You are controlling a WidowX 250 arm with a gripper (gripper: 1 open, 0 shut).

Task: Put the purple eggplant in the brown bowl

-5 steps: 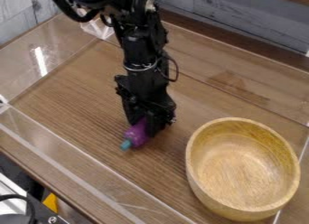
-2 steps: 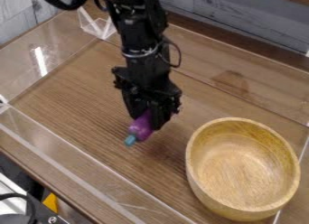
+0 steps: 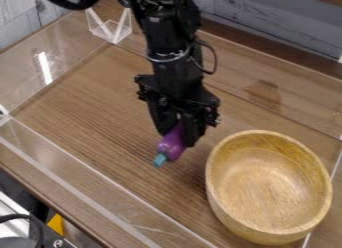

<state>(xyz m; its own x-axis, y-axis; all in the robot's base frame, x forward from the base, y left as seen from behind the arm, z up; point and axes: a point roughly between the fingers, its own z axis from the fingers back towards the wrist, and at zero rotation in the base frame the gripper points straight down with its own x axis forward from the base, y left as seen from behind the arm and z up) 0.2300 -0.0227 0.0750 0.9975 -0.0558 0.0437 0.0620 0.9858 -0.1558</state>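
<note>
Hand pointing down, clamped on purple eggplant, lifted off table, beside brown bowl

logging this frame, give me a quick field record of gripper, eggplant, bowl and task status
gripper: pointing down, shut on the purple eggplant
purple eggplant: held between the fingers, teal stem end lowest, off the table
brown bowl: empty, on the wooden table, right of the gripper
task status: eggplant not yet over the bowl
</note>
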